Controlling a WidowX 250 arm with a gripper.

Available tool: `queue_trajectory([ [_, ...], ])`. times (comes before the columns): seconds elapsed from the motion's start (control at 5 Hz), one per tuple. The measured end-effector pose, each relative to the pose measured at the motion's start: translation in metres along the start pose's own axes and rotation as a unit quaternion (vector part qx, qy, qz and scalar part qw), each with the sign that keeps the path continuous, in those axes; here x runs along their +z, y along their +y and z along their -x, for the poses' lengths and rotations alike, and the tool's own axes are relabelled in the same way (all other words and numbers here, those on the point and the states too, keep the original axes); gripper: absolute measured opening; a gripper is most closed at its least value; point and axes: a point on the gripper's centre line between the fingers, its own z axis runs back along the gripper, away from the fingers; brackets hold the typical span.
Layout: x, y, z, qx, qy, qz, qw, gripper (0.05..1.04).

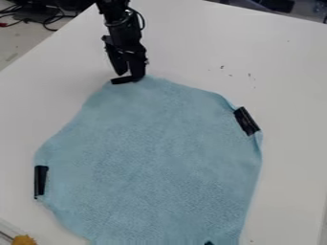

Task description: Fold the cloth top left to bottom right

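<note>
The gripper (130, 76) hangs at the upper left of the camera view, at the top corner of the light blue cloth (153, 158). Its black fingers stand apart, with a pale gap showing between them. A small black piece (121, 80) lies at their tips by the cloth's top edge; whether the tips touch it or the cloth, I cannot tell. Spread out flat, the cloth reaches the bottom of the view. Black clips sit on its right edge (246, 121) and left edge (41, 180). Another black bit (209, 243) shows at the bottom.
The white table (294, 86) surrounds the cloth, with dark crumbs (249, 75) at the upper right. A container's edge with a yellow-orange object (24, 239) is at the bottom left. Cables (48, 21) lie beyond the table at the top left.
</note>
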Motion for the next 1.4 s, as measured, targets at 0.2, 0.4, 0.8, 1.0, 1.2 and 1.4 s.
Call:
queue_trajectory([
  [0.2, -0.001, -0.001, 0.001, -0.006, 0.002, 0.001, 1.0000, 0.365],
  [0.4, -0.003, -0.003, 0.005, -0.003, 0.003, -0.001, 1.0000, 0.171],
  [0.8, 0.027, -0.013, -0.010, -0.047, 0.008, -0.054, 0.9974, 0.059],
  [1.0, 0.063, -0.024, -0.029, -0.067, -0.024, -0.094, 0.9931, 0.058],
  [1.2, 0.086, -0.047, -0.027, -0.060, -0.033, -0.097, 0.9930, 0.058],
  [1.4, 0.109, -0.100, 0.000, -0.020, -0.038, -0.087, 0.9953, 0.058],
])
